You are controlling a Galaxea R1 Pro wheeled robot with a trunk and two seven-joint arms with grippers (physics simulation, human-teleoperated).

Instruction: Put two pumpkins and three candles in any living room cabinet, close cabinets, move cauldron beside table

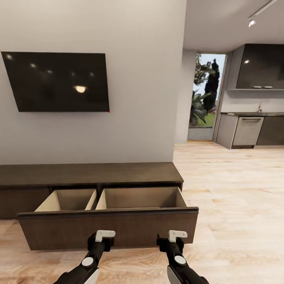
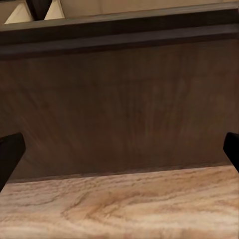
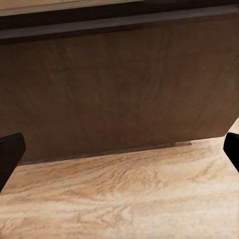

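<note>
The long, low dark brown wooden cabinet (image 1: 90, 173) stands under the wall television, its pale-lined drawer (image 1: 108, 227) pulled out. Left tool (image 1: 103, 236) and right tool (image 1: 175, 236) hover spread apart, holding nothing, just before the drawer front; an uneven push could skew it.

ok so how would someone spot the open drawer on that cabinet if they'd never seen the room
Find the black TV on the grey wall; under it runs a long, low, dark brown cabinet. Its wide drawer is pulled out toward the robot, showing two pale wood compartments that look empty. The shut section at the cabinet's left end sits flush and dark.
</note>
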